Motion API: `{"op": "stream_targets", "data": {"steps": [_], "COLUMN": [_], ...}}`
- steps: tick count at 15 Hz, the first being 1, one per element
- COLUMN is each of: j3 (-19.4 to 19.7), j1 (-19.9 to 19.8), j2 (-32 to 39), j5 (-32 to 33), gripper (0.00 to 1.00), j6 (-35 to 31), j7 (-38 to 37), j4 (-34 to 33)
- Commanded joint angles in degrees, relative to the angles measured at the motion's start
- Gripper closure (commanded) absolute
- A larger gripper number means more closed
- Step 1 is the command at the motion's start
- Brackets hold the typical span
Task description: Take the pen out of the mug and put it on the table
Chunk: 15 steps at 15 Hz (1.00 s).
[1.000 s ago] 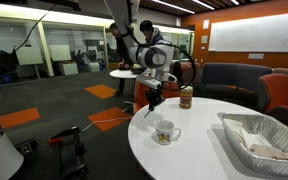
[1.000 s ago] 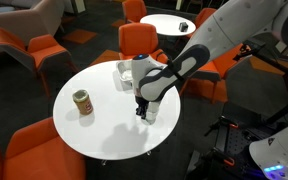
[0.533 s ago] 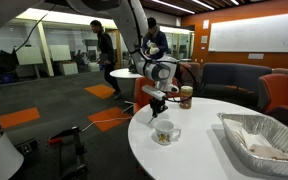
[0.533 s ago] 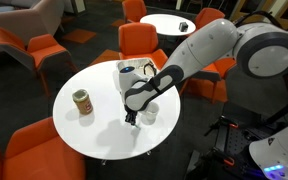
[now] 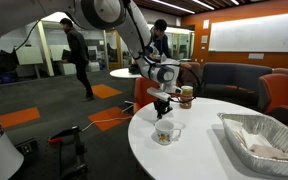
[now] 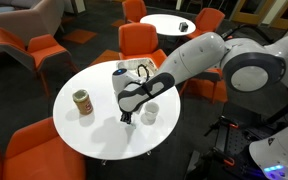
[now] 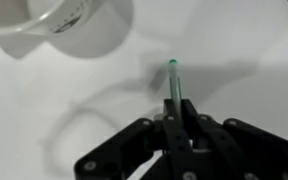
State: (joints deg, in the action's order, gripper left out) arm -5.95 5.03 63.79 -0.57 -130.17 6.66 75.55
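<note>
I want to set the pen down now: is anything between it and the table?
Nothing visible. The gripper holds the pen outside the mug, which stands off to one side; only white table shows beneath the pen's tip.

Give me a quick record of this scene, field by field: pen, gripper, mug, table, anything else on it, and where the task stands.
pen: green, out of the mug, clamped in the gripper
gripper: shut on the pen, beside the mug, over the table
mug: white, standing on the table, no pen sticking out
table: round, white top
also on table: jar, tray
task: pen not yet released; whether its tip touches the table cannot be told
</note>
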Motion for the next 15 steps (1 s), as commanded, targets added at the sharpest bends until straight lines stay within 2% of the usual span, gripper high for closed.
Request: {"op": "stream_targets", "data": {"steps": [1,8,15], "j3": [1.45,3.73,4.59], "j1": [1.33,2.56,3.35], "j2": [0.44,-8.24,-20.22], "j5": [1.50,4.13,6.84], "gripper": [0.55,0.01,0.00], "j6": [2.06,-2.49,-0.88], "j7": [-1.31,-3.48,-4.45], "j4": [-2.80,4.59,15.39]}}
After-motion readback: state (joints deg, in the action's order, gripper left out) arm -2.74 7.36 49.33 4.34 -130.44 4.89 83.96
